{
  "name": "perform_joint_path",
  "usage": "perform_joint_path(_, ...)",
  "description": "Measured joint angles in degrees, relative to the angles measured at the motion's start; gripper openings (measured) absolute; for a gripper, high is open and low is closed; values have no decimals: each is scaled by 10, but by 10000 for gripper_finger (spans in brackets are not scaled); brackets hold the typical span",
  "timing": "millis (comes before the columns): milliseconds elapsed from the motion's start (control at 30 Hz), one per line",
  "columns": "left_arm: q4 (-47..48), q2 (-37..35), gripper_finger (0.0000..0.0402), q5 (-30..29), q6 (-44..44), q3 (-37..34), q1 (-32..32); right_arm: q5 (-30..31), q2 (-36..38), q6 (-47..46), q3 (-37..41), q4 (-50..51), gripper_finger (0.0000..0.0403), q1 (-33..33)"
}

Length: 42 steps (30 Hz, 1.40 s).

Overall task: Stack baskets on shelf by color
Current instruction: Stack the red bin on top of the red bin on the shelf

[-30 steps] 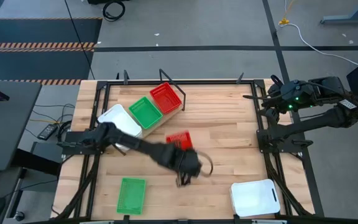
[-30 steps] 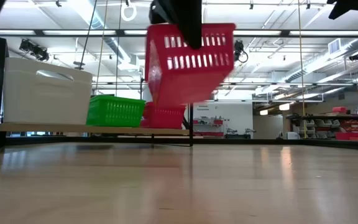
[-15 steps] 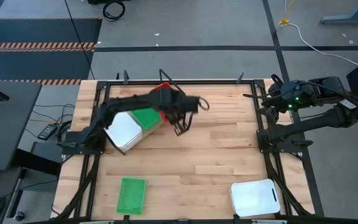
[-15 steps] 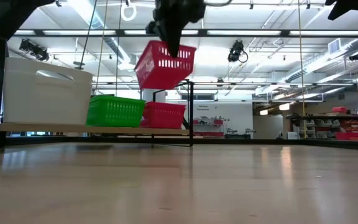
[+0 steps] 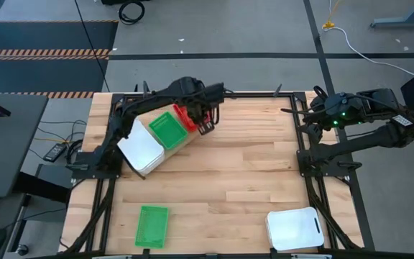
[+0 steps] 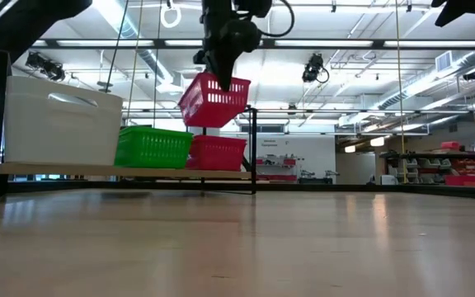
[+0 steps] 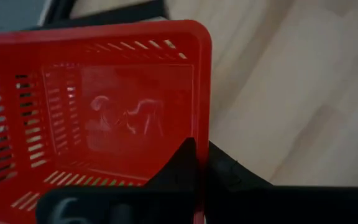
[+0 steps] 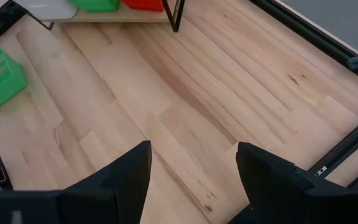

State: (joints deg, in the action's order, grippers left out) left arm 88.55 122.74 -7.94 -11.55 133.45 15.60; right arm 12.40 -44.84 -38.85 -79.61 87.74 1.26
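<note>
- Behind the wooden tabletop (image 6: pixel 237 247) we look into a large hall with ceiling lights and racks along the far wall.
- We see the shelf (image 6: pixel 126 172) standing near the far left part of the table, a light plank with black wire ends.
- On the shelf we count, from one end to the other, a white basket (image 6: pixel 60 120), a green basket (image 6: pixel 152 148) and a red basket (image 6: pixel 218 153), each just beside the next.
- Our left gripper (image 5: pixel 205 114) hangs above the red end of the shelf, its fingers closed on the rim of a second red basket (image 6: pixel 213 101).
- We see that held basket tilted in the air, clear of the red one below it and not touching it.
- From the left wrist we look down into the held basket's solid floor, with one dark finger (image 7: pixel 182 165) pressed against its rim.
- On the near left of the table we find a loose green basket (image 5: pixel 152 225) lying alone.
- On the near right lies a loose white basket (image 5: pixel 294 229), well apart from the green one.
- Our right gripper (image 8: pixel 191 162) waits at the far right edge of the table, fingers spread wide and holding nothing.
</note>
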Motion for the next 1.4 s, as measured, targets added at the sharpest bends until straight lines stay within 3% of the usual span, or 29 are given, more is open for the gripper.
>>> perform_joint_path(300, -12, 15, 7, -4, 11, -1, 26, 1, 0, -5, 0, 0, 240, 0)
perform_joint_path(1400, -3, 41, 12, 4, 32, -8, 9, 10, 0, -2, 0, 0, 240, 0)
